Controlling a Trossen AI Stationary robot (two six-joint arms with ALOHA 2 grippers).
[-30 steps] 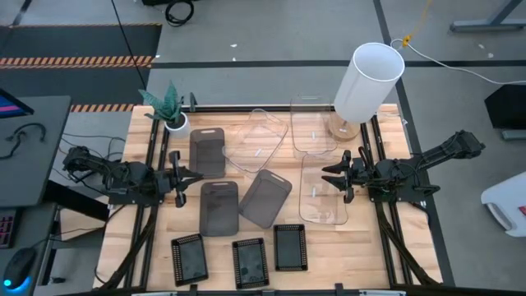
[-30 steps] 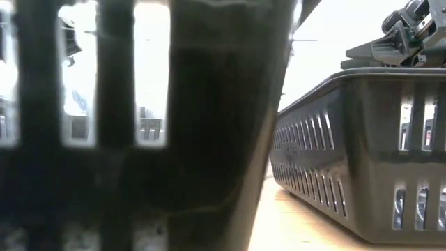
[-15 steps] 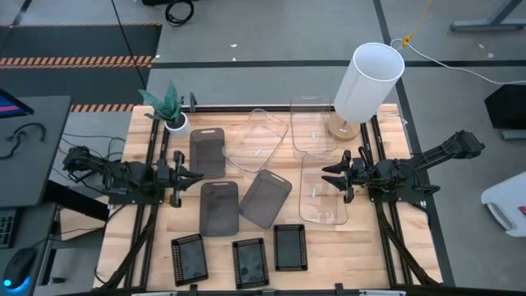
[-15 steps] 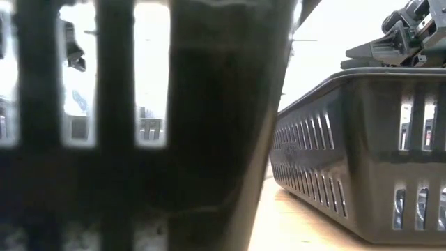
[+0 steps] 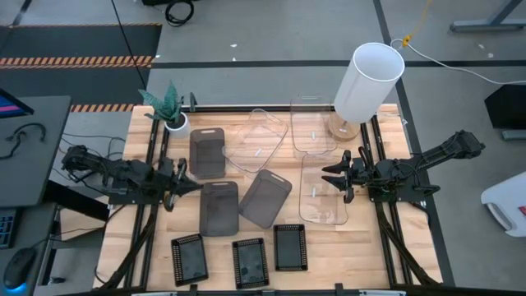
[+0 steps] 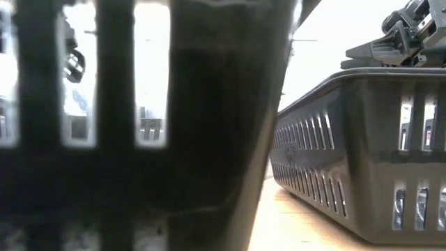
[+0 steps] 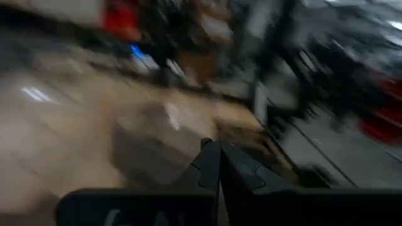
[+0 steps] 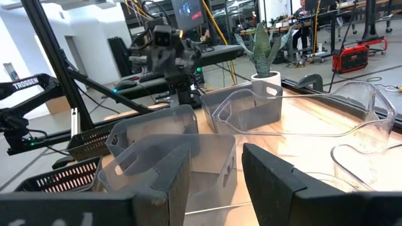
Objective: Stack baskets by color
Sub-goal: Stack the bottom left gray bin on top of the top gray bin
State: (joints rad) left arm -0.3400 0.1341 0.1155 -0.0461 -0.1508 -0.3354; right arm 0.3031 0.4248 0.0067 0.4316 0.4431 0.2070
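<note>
The left gripper (image 5: 182, 186), its fingers pressed together and empty, is hovering beside the grey baskets (image 5: 219, 207) at the table's (image 5: 131, 148) left-middle. Three black mesh trays (image 5: 249, 261) are lying in a row along the front edge. The right gripper (image 5: 339, 174), fingers standing apart, is waiting over a clear basket (image 5: 322, 191).

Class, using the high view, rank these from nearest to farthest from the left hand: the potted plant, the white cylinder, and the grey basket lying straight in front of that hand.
1. Grey basket, just beside the left hand.
2. Potted plant, at the table's far left corner.
3. White cylinder, at the far right corner.
</note>
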